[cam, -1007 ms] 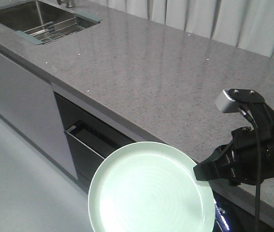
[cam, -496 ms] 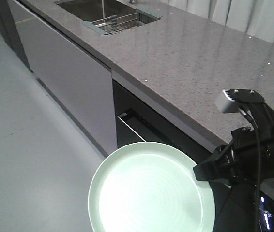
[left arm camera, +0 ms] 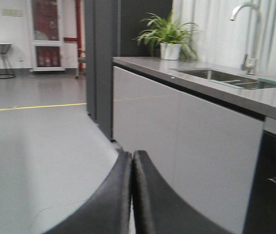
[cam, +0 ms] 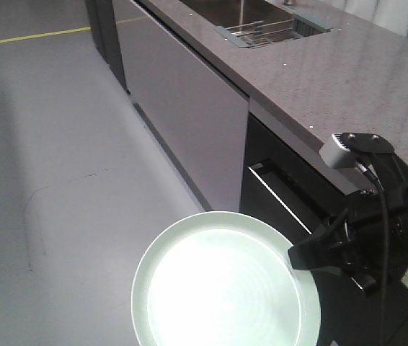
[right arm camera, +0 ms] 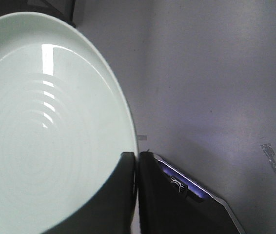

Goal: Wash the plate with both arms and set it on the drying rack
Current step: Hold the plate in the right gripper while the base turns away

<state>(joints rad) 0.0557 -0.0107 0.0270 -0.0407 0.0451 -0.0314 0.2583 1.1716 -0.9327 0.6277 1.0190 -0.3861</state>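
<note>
The pale mint-green plate point(cam: 225, 292) hangs tilted above the grey floor, low in the front view. My right gripper point(cam: 294, 258) is shut on its right rim, with the black right arm point(cam: 388, 231) behind it. In the right wrist view the jaws point(right arm camera: 136, 157) pinch the edge of the plate point(right arm camera: 45, 122). My left gripper point(left arm camera: 131, 156) is shut with nothing in it and faces the cabinets. The drying rack point(cam: 262, 32) lies across the sink at the far end of the counter.
A long grey counter point(cam: 348, 79) runs along the right with pale cabinet fronts point(cam: 182, 94) and a dark drawer front point(cam: 283, 187) below. A faucet point(left arm camera: 247, 29) and a potted plant point(left arm camera: 169, 36) stand by the sink. A yellow line point(cam: 31, 36) crosses the floor.
The whole view has swung: counter and sink slid from the upper left to the upper right and open floor now fills the left. The plate stays held in the right gripper.
</note>
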